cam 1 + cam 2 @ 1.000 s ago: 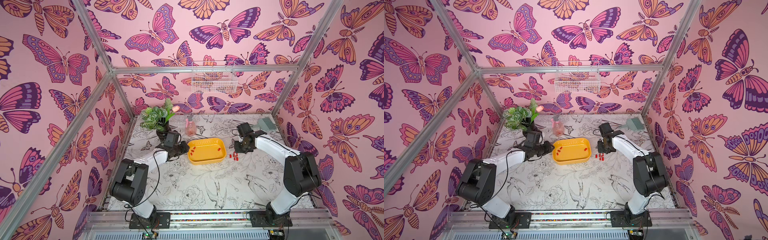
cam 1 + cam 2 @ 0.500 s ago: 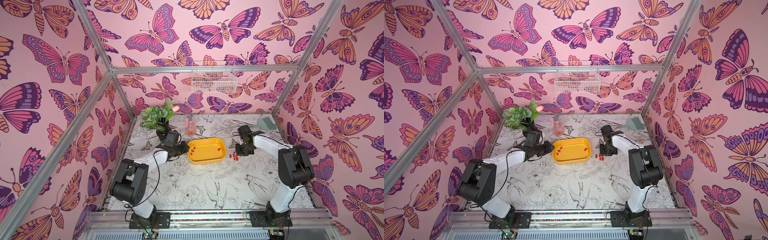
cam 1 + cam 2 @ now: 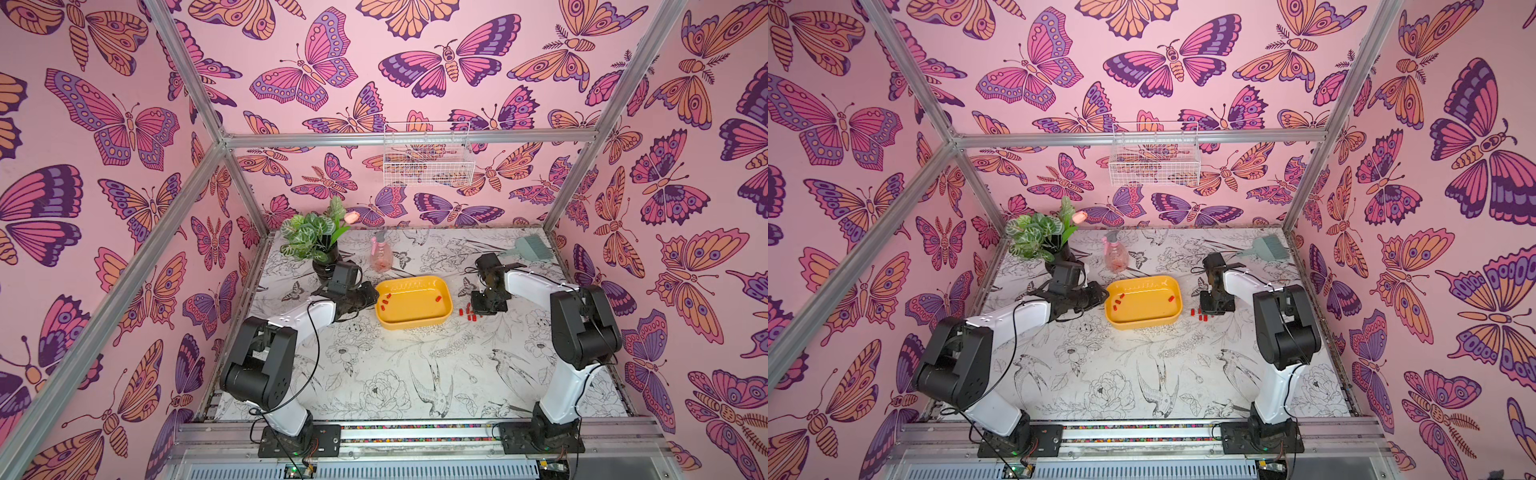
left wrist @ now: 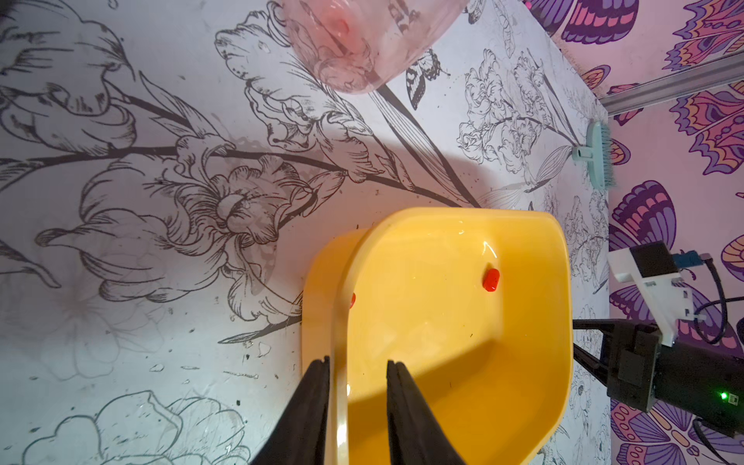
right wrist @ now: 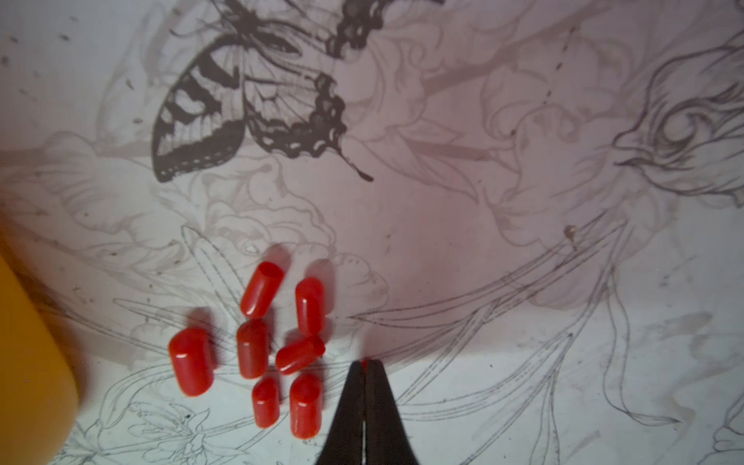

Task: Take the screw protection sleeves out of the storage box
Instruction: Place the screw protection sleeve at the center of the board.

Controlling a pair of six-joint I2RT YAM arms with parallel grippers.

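Note:
The yellow storage box (image 3: 415, 322) (image 3: 1142, 322) sits mid-table. My left gripper (image 3: 372, 297) (image 4: 358, 362) is part open over its left rim, one finger outside the wall and one inside. Three red screw protection sleeves lie in the box: one near the right wall (image 3: 438, 298) (image 4: 491, 279) and two near the left wall (image 3: 385, 302). Several more sleeves (image 3: 469, 313) (image 5: 282, 342) lie in a cluster on the table just right of the box. Beside that cluster my right gripper (image 3: 482, 309) (image 5: 365, 362) points down, shut on a sleeve. Only a red sliver of that sleeve shows at its tips.
A potted plant (image 3: 322, 249) and a pink spray bottle (image 3: 381, 253) stand behind the box. A teal brush (image 3: 530, 247) lies at the back right. A white wire basket (image 3: 428, 158) hangs on the back wall.
My right gripper has shifted a little toward the front, down beside the sleeve cluster, and its arm has swung round. The left gripper and the box have not moved.

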